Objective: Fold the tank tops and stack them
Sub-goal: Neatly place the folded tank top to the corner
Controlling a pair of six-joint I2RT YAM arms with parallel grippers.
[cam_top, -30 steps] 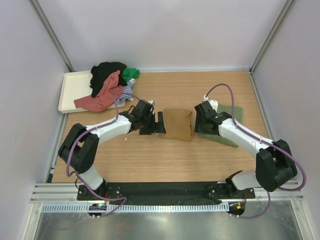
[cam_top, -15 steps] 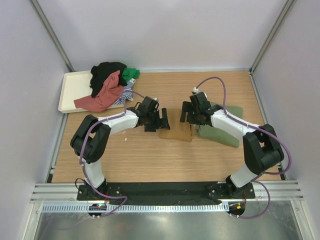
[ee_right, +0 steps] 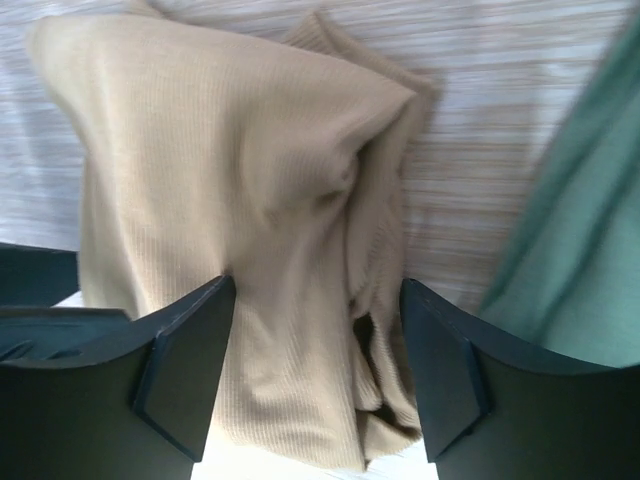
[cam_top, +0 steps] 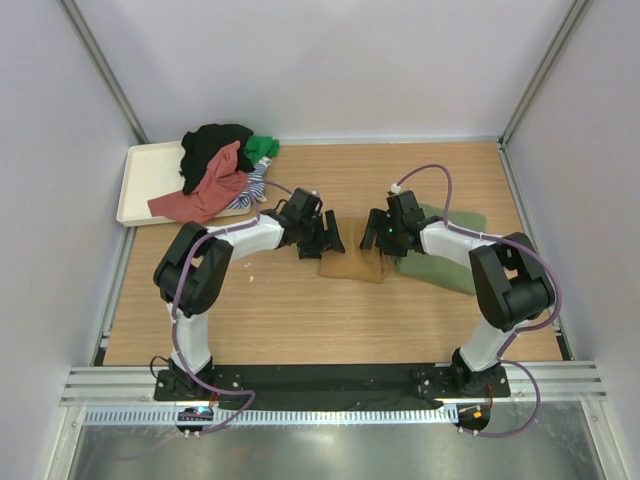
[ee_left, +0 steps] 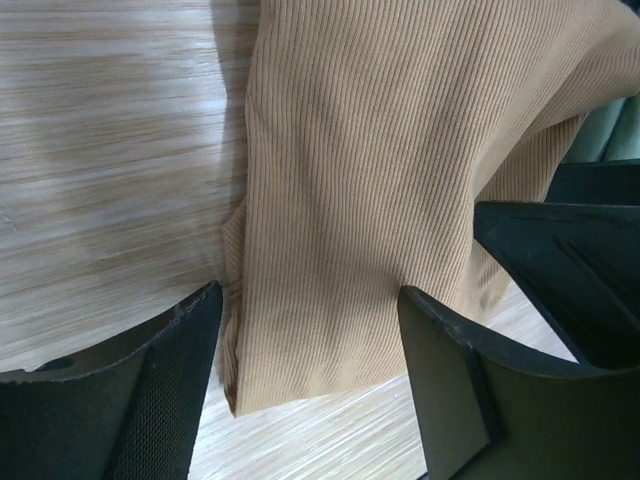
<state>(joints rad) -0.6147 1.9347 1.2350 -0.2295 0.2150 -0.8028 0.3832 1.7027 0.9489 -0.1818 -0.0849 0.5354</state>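
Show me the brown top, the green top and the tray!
brown tank top (cam_top: 352, 266), top view, near half
green tank top (cam_top: 442, 272), top view, near edge
cream tray (cam_top: 150, 178), top view, bare left part

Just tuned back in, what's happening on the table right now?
Both arms are at the mustard brown tank top in the middle of the table. The left gripper and right gripper straddle its opposite ends, jaws open. A folded olive green top lies beside it; more tops sit piled on the cream tray.
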